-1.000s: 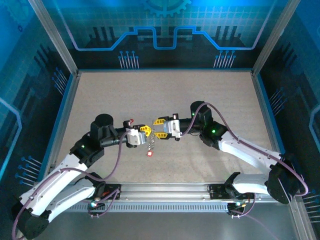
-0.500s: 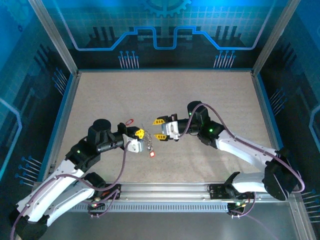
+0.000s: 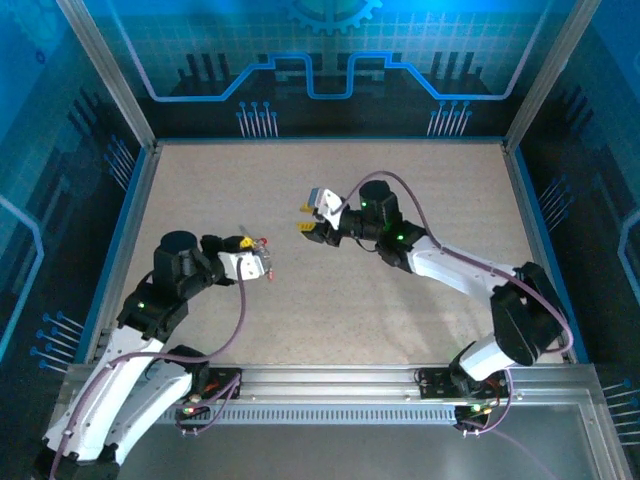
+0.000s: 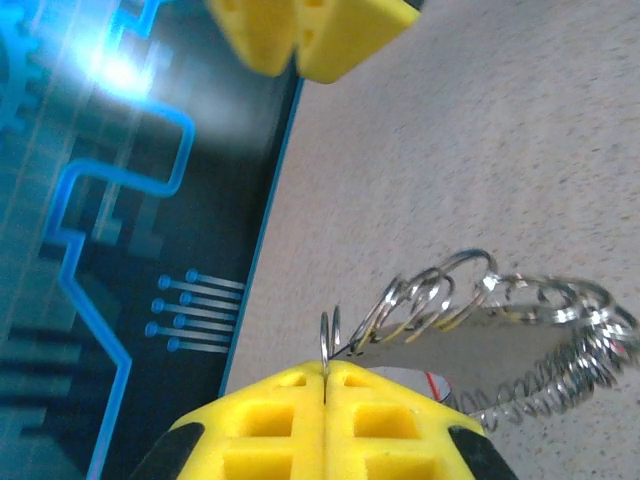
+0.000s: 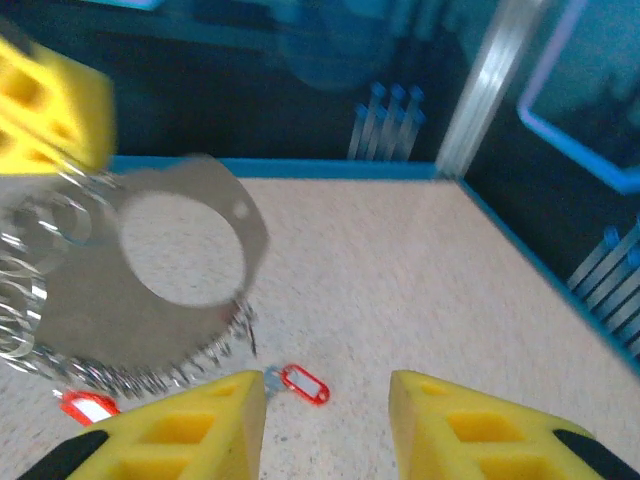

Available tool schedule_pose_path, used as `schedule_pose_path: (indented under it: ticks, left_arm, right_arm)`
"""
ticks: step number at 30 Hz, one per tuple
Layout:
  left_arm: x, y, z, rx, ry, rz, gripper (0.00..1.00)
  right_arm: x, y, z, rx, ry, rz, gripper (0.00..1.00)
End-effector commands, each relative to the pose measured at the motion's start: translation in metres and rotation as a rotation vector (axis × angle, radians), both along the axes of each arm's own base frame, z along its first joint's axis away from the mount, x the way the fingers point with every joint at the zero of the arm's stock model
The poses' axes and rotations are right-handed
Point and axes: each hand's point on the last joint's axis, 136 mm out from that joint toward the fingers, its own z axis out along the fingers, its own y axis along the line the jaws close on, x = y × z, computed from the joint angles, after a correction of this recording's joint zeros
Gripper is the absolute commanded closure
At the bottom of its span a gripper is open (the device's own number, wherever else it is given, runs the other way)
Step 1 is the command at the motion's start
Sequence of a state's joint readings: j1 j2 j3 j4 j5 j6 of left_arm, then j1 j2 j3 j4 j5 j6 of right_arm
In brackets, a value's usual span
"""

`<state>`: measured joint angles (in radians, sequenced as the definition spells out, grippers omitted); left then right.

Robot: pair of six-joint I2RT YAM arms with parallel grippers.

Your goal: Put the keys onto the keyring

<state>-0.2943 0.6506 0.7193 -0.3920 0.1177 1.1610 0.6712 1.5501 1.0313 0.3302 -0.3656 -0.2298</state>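
The left end effector (image 4: 325, 400) is nearest the arm bases. Its yellow fingers are pressed flat together, clenched on a thin wire ring at one edge of the keyring (image 4: 540, 380). Because the pinch is at the edge, the rest hangs free beyond the tips above the table (image 3: 400, 330): small split rings (image 4: 440, 295), a flat metal tab (image 5: 255, 235) and the coiled loop. Judgement: this hold presents the loop openly to the other arm.

Two red-headed keys (image 5: 305, 385) show in the right wrist view, low under the loop, one just beside a right fingertip. Whether they hang from the loop or lie on the table cannot be told. In the top view a red speck sits right at the left tips.

The right end effector (image 5: 328, 425) is farther up the table. Its fingers are partly open with nothing between them, well apart from the left and facing the bundle. Judgement: it is released and placed for an approach, and how far threading has got is uncertain.
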Motion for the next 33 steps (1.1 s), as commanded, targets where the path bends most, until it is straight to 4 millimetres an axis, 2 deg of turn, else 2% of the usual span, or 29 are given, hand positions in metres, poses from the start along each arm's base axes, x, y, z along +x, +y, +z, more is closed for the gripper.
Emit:
schedule_pose_path:
  ticks: [1, 5, 9, 13, 16, 20, 24, 25, 29, 33]
  left_arm:
    - [0.014, 0.024, 0.032, -0.112, -0.035, 0.157, 1.00]
    - [0.024, 0.054, 0.043, -0.215, -0.051, 0.293, 1.00]
    - [0.035, 0.086, 0.054, -0.306, -0.082, 0.437, 1.00]
    - [0.040, 0.110, 0.070, -0.430, -0.124, 0.528, 1.00]
    - [0.041, 0.124, 0.075, -0.493, -0.141, 0.573, 1.00]
    - [0.041, 0.132, 0.077, -0.530, -0.135, 0.605, 1.00]
    - [0.040, 0.132, 0.076, -0.538, -0.134, 0.600, 1.00]
    - [0.040, 0.131, 0.076, -0.543, -0.134, 0.597, 1.00]
    - [0.038, 0.126, 0.073, -0.550, -0.122, 0.569, 1.00]
    - [0.039, 0.124, 0.071, -0.564, -0.114, 0.561, 1.00]
  right_arm:
    - [0.039, -0.001, -0.015, 0.047, 0.220, -0.261, 0.64]
    - [0.042, 0.023, -0.055, -0.027, 0.340, -0.242, 0.64]
    - [0.043, 0.045, -0.082, -0.073, 0.423, -0.256, 0.64]
    - [0.025, 0.082, -0.118, -0.136, 0.529, -0.152, 0.64]
    - [0.026, 0.099, -0.144, -0.163, 0.633, -0.116, 0.67]
    - [0.034, 0.113, -0.171, -0.178, 0.726, -0.127, 0.69]
    - [0.033, 0.130, -0.190, -0.227, 0.789, -0.104, 0.68]
    - [0.032, 0.132, -0.200, -0.245, 0.816, -0.101, 0.68]
    - [0.035, 0.137, -0.213, -0.276, 0.868, -0.100, 0.67]
    - [0.036, 0.135, -0.218, -0.306, 0.898, -0.108, 0.66]
